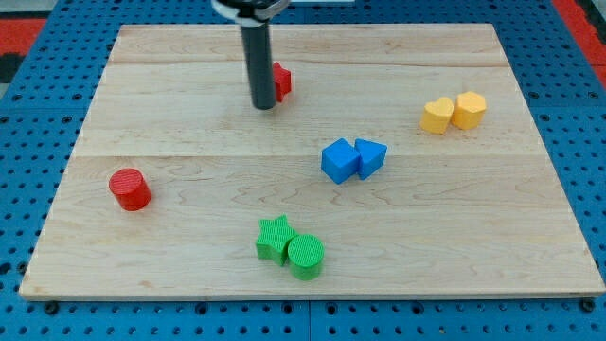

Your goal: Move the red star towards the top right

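Observation:
The red star (282, 81) lies near the view's top, a little left of centre, partly hidden behind my rod. My tip (263, 106) rests on the board just left of and slightly below the star, touching or nearly touching it. The wooden board (189, 237) fills most of the view.
A red cylinder (129, 188) sits at the left. Two blue blocks (339, 160) (370, 155) touch near the centre. A yellow heart (437, 116) and yellow hexagon (469, 109) touch at the right. A green star (275, 238) and green cylinder (306, 256) touch at the bottom.

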Available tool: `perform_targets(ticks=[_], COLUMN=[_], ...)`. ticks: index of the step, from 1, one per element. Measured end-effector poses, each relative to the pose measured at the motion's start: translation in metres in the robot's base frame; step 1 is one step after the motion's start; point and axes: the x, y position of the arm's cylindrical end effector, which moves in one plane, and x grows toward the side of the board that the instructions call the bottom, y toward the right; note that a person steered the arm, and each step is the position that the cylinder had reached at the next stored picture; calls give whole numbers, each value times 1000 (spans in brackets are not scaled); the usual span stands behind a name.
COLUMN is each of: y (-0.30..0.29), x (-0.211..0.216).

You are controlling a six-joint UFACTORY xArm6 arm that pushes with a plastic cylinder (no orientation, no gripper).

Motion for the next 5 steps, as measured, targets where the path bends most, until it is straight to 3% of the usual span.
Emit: perform_targets(ticks=[1,3,4,5], y=[-18,42,-18,-29], x=[-27,-50,-58,-73])
